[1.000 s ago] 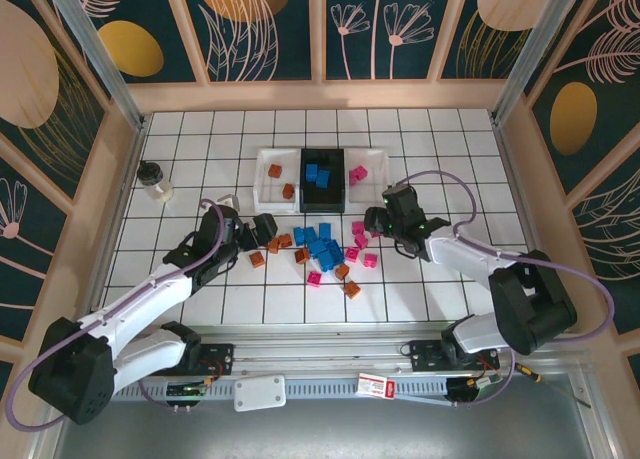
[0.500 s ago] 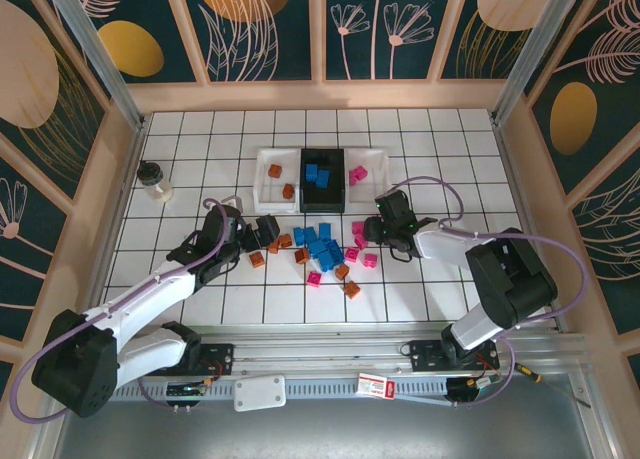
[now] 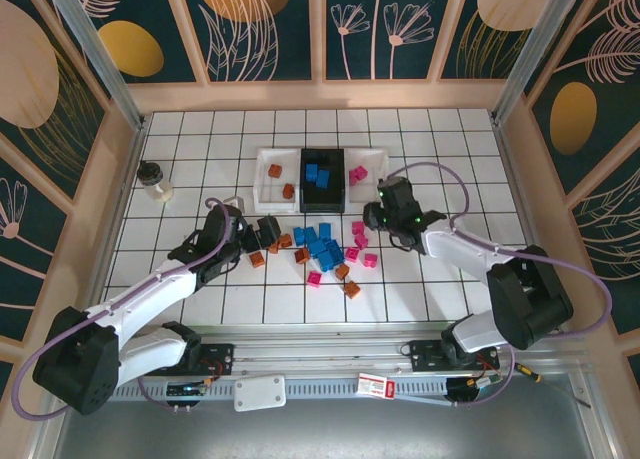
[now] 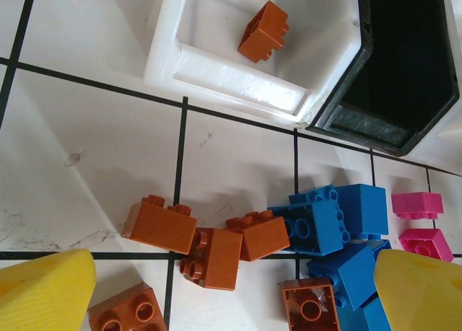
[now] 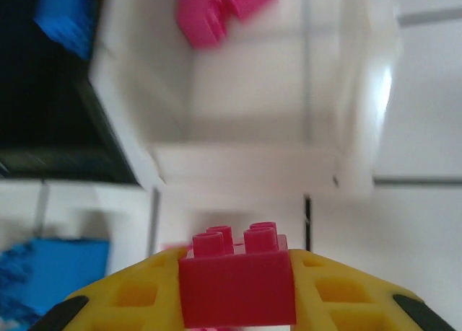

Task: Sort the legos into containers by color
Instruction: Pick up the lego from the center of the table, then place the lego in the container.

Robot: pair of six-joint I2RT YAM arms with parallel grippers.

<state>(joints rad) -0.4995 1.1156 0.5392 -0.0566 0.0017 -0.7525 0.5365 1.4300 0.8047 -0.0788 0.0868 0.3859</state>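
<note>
R gripper [image 5: 238, 302] is clamped on one pink brick [image 5: 237, 273], studs up, pads on its two opp. flat sides, a decent hold. The brick hangs just short of the right white tray [image 5: 245, 169], which has pink bricks [image 5: 220, 6] inside.

L gripper [image 4: 231, 295] is released, jaws spread wide over the orange bricks [image 4: 209, 255] in front of the left white tray [image 4: 238, 93]. Two orange bricks lie in that tray. Blue bricks [image 3: 318, 172] sit in the black tray [image 4: 361, 129]. Loose bricks [image 3: 322, 249] are heaped on the tiled table [image 3: 200, 129], near the trays.

Handling, my guess: hard plastic, v. light, stiff, not fragile. Smooth walls = slippery, so pinch flat side to flat side, centred. Corner or stud grabs prob. twist out. The orange ones touch each other, so take an outer one.

Text/brands: none legible. Stud tops too blurred for a logo. Red/white tag [image 3: 372, 384] on the near rail too small to read.
</note>
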